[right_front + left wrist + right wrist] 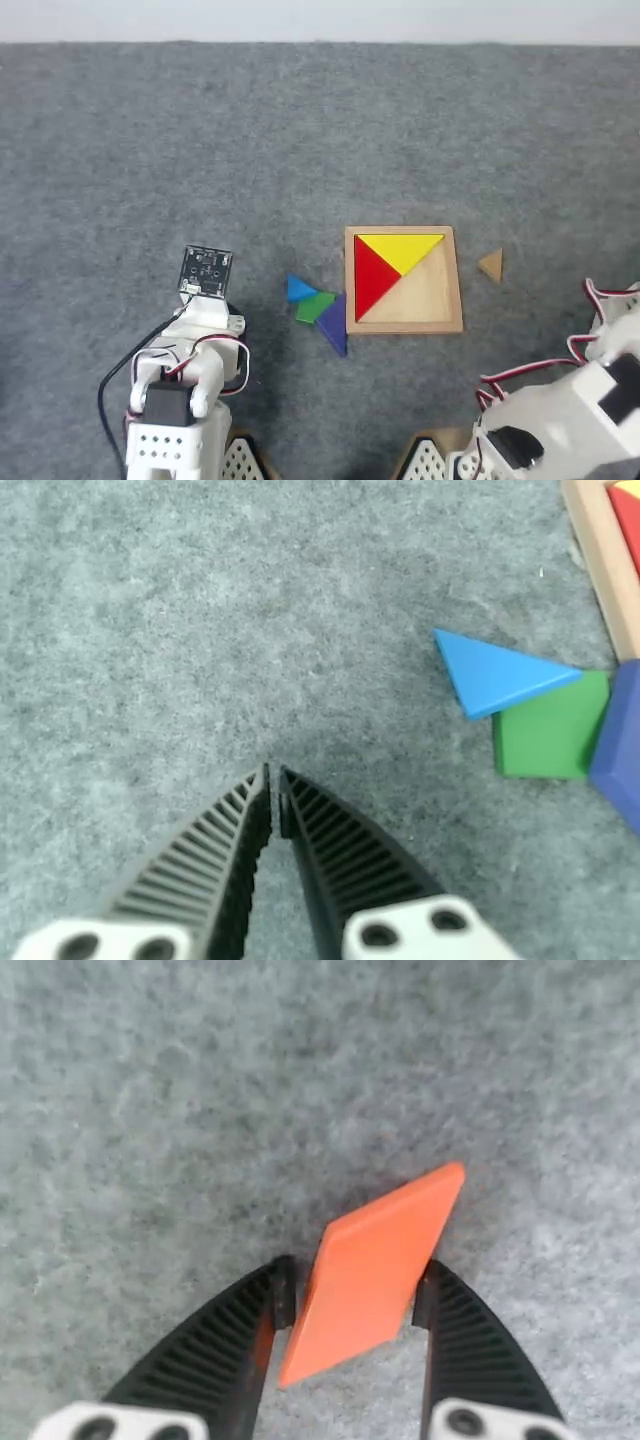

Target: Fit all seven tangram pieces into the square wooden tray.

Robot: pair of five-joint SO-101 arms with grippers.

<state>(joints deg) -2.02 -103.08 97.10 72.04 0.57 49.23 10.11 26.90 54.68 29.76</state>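
Starting from our right pincer (352, 1295): it was part open around a flat orange parallelogram piece (375, 1265), with a ribbed black finger (262, 1325) on each side of it, just over the grey felt surface (150, 1110). Our left pincer (272, 775) was clenched tight, tips together, pointing down at the felt toward the near edge of the surface, left of the middle.

Working outward from that left pincer, we saw a blue wooden triangle (495, 672) lying flat, one side touching a green square piece (552, 727). The green one butted up against a dark blue-purple piece (620, 745), and we couldn't make out that one's full shape. From the high view, the blue-purple piece sat right up against the left rim of the square wooden tray (456, 290), by its near-left corner.

The tray itself lay toward the near edge of the surface, right of the middle. Inside it, a big yellow triangle (400, 250) lay along the far rim and a big red triangle (372, 280) along the left rim, and the two met on a diagonal. The near-right half showed plain wood.

Just beside the tray's right rim, not touching it, lay a small tan wooden triangle (490, 264).
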